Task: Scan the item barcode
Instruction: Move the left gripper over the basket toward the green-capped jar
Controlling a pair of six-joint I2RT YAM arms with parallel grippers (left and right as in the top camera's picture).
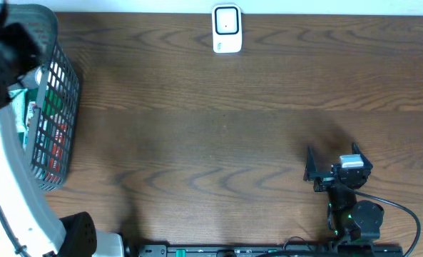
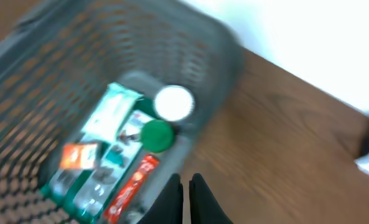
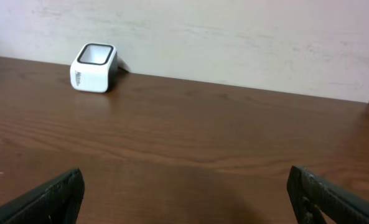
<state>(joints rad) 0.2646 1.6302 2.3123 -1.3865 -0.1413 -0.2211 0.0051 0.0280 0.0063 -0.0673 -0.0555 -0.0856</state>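
Several items lie in a dark mesh basket [image 1: 54, 86] at the table's left edge. The blurred left wrist view shows a white-capped container [image 2: 173, 103], a green cap [image 2: 157, 135], a red tube [image 2: 132, 187] and teal packets [image 2: 111, 112]. No barcode can be made out. My left gripper [image 2: 186, 180] hangs above the basket, shut with nothing between its fingers. The white scanner [image 1: 226, 28] stands at the table's far edge and also appears as the scanner [image 3: 94, 67] in the right wrist view. My right gripper [image 1: 311, 170] rests open near the front right, empty.
The basket wall [image 2: 190, 56] rises around the items. Bare brown wood table [image 1: 211, 128] stretches between the basket and the right arm. A pale wall [image 3: 234, 37] stands behind the scanner. A black cable [image 1: 404, 214] loops beside the right arm's base.
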